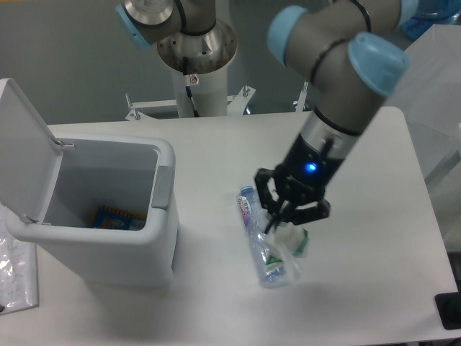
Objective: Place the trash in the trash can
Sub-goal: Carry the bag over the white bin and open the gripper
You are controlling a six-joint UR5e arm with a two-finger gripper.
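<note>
Nearest the camera, the crushed bottle [261, 245] lies lengthwise on the white table [374, 238], its cap end pointing away, and my gripper [282, 222] hangs directly over its lower half, fingers pinched on the small crumpled wrapper [293, 242], which dangles from them with its green marks showing. From this angle I can't be sure whether the wrapper clears the bottle or brushes it; if it brushes, a sideways carry may drag or roll the bottle toward the table's near edge. My hold appears to be on just one corner of thin film, so a quick swing could shake the wrapper loose short of its goal. Farther left stands the trash can [162, 238], its lid [21, 144] flipped up and open, something blue and orange [115, 218] already at the bottom. Its rim sits well above the table, and a low approach would probably catch the hanging wrapper on the near wall or knock the light bin askew. The bottle waits untouched.
</note>
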